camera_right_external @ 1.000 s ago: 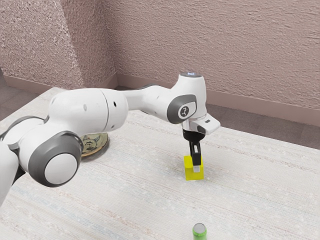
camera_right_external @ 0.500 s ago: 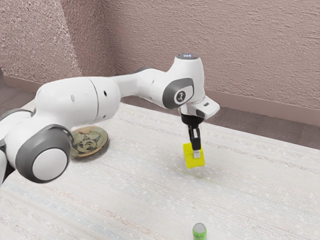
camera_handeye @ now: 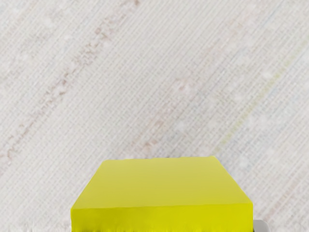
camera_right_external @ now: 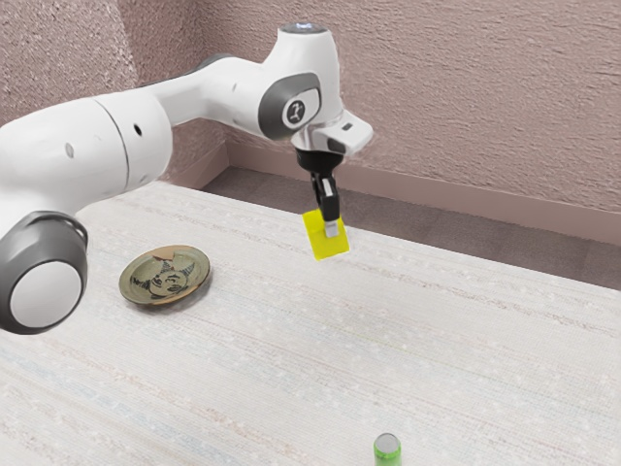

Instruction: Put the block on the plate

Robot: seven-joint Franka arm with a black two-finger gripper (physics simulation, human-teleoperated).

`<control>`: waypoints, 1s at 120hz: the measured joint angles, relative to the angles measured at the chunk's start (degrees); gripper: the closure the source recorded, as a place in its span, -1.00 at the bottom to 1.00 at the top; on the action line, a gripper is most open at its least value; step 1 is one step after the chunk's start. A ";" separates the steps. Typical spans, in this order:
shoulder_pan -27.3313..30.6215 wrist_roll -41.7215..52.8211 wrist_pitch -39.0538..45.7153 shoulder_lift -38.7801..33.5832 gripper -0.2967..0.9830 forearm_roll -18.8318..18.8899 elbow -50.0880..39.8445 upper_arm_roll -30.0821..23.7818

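Though block-wide, tool (camera_right_external: 327, 229) snug around block (camera_right_external: 325, 249).

Block (camera_handeye: 163, 183), smooth, plain-faced, plastic in look, with a soft satin finish; plate (camera_right_external: 165, 278), ceramic in look, with painted decoration and a low sheen. Tabletop (camera_right_external: 437, 340), finely ribbed like woven cloth, matt; wall (camera_right_external: 446, 87), rough, plaster-like, matt. Arm (camera_right_external: 87, 146), smooth, plastic-looking shells, lightly glossy; gripper (camera_right_external: 330, 231), smooth dark body; small cylinder (camera_right_external: 387, 449), smooth, its cap metallic in look.
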 joint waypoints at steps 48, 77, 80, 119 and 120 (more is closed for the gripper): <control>2.28 5.63 -3.72 -2.09 0.37 -6.34 -3.00 15.18; 3.12 11.14 -4.41 -2.20 0.37 -11.33 -6.29 24.14; 3.16 11.73 -4.44 -2.34 0.37 -11.71 -6.68 24.69; 4.06 18.96 -4.48 -2.75 0.36 -15.21 -10.00 31.17; 4.07 19.13 -4.48 -2.75 0.36 -15.28 -10.05 31.32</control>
